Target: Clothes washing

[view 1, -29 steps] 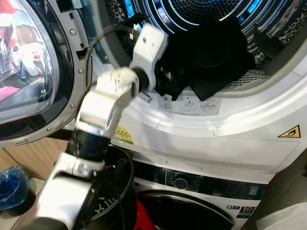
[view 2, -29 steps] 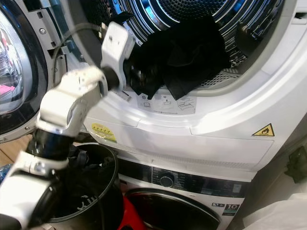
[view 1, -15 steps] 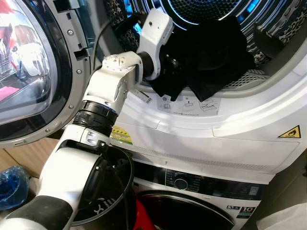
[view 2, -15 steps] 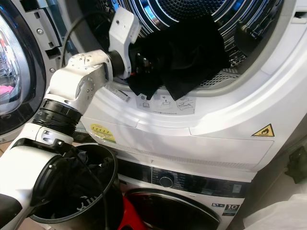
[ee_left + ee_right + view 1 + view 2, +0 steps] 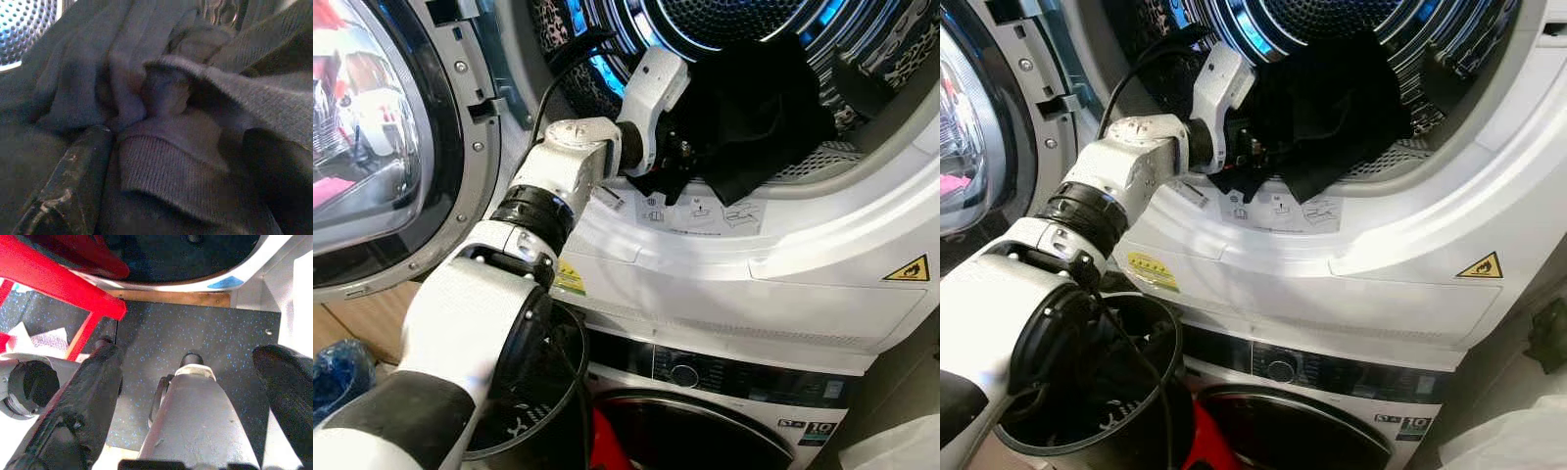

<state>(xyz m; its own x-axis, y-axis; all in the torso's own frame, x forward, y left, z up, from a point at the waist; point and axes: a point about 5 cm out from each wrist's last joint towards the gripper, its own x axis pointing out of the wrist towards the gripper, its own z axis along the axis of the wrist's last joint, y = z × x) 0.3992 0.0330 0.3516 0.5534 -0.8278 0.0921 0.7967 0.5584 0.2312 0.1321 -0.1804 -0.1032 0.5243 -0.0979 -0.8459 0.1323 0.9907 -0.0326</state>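
A pile of dark clothes (image 5: 754,108) lies at the mouth of the upper machine's drum (image 5: 705,20), partly draped over its rim. My left arm reaches up into the opening. My left gripper (image 5: 171,181) is pushed into the pile, its fingers (image 5: 63,186) spread wide, with a ribbed cuff (image 5: 161,166) of a knitted garment bunched between them. From the head views the fingertips are buried in the cloth beyond the wrist (image 5: 651,98). My right gripper (image 5: 195,396) hangs low over the dark speckled floor, open with nothing in it.
The round door (image 5: 372,147) of the upper machine stands open at the left. A black basket (image 5: 538,392) with dark clothes sits below my left arm, in front of the lower washer (image 5: 705,377). A red stool (image 5: 63,279) stands on the floor nearby.
My left arm has stretched to the right, carrying the gripper from the drum's rim deeper into the dark clothes. The pile has hardly shifted.
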